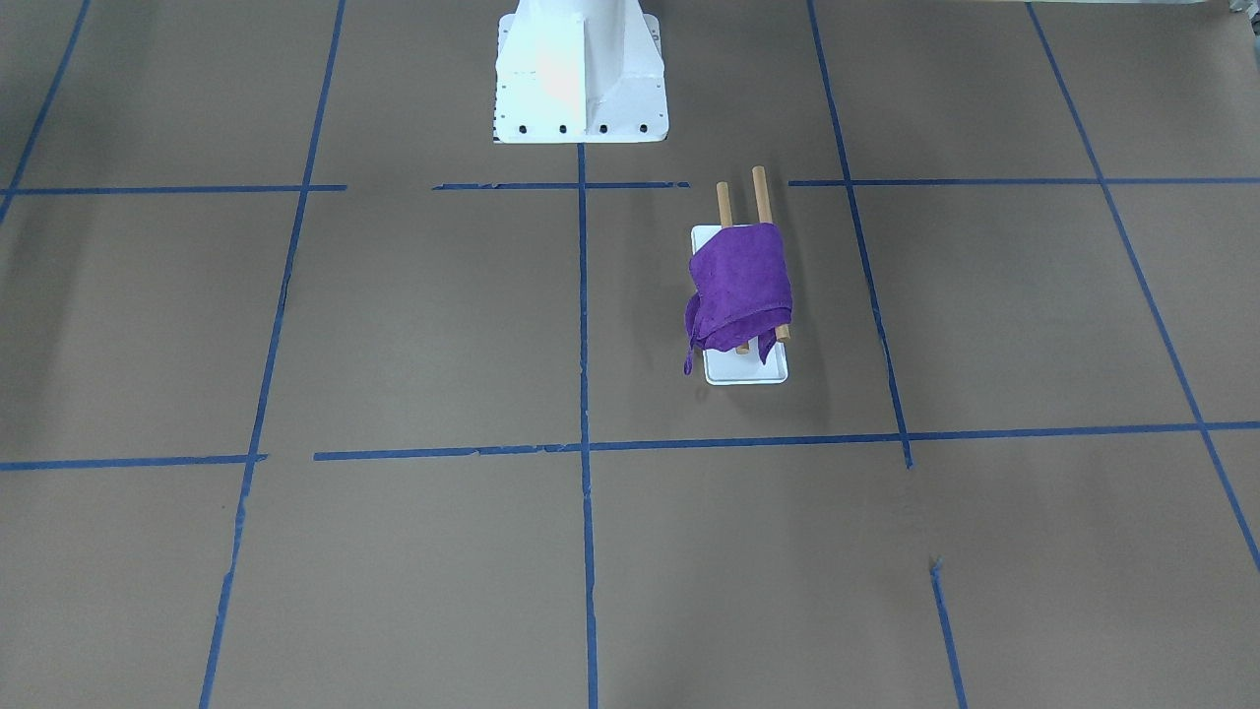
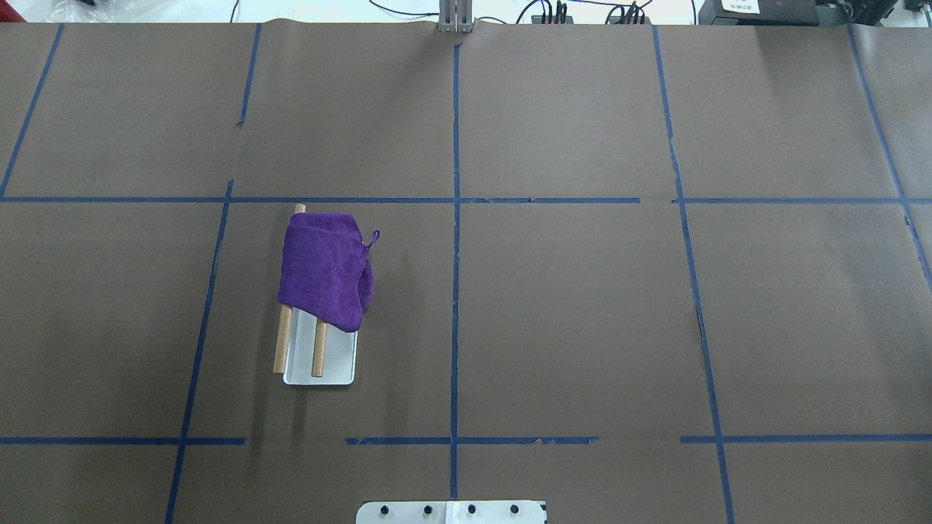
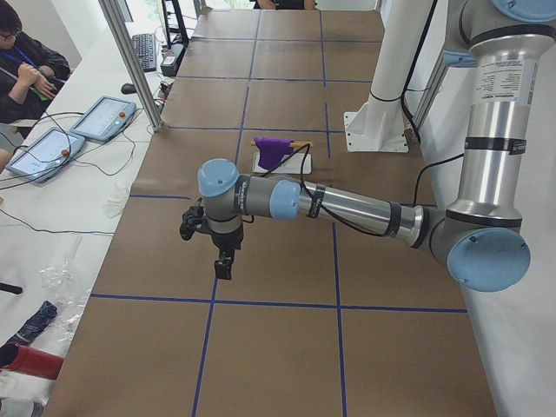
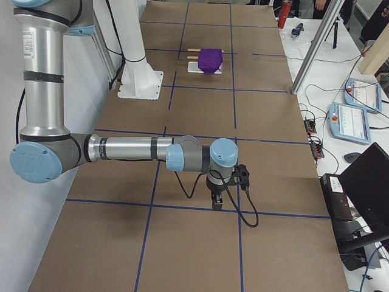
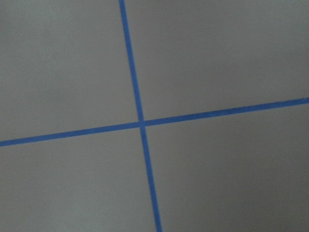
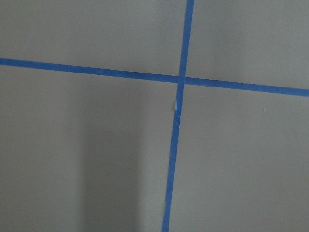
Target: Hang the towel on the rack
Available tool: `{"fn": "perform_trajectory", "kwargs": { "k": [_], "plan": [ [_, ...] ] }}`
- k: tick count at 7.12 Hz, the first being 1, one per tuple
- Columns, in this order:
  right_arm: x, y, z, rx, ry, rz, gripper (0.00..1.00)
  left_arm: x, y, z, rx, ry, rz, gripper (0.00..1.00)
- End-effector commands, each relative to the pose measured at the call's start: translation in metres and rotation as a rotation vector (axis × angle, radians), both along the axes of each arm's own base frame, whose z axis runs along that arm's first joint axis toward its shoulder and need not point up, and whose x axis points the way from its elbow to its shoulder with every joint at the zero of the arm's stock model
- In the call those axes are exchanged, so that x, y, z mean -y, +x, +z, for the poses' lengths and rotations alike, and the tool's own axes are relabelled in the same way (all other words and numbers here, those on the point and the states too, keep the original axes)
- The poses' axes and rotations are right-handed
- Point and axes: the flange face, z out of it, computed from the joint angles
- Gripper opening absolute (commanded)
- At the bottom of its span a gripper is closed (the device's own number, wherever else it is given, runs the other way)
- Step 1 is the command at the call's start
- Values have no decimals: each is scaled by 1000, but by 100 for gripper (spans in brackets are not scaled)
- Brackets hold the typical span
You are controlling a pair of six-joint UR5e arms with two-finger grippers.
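The purple towel hangs draped over both brown dowel rods of the rack, whose white base rests on the brown table. A bunched corner hangs down one side. In the overhead view the towel covers the far half of the rods above the base. The left gripper shows only in the exterior left view, far from the rack, pointing down over the table. The right gripper shows only in the exterior right view, also far from the rack. I cannot tell whether either is open or shut.
The white robot pedestal stands behind the rack. Blue tape lines grid the table. Tablets and cables lie on the operators' side table, beside an aluminium post and a seated person.
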Motion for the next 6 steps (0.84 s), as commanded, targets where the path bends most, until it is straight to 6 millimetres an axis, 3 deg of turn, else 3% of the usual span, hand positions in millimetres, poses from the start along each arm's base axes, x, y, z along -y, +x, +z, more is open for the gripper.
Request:
{"fn": "perform_trajectory", "kwargs": {
  "k": [1, 2, 5, 6],
  "plan": [
    [-9, -1, 11, 81, -59, 28, 100, -10, -12, 42, -6, -59, 11, 100],
    [-11, -1, 18, 79, -70, 29, 100, -22, -10, 53, -46, -81, 11, 100],
    [-13, 1, 21, 68, -66, 28, 100, -22, -9, 51, -61, -77, 9, 100],
    [-11, 15, 13, 70, -47, 59, 100, -21, -9, 50, -61, -75, 9, 100]
  ]
}}
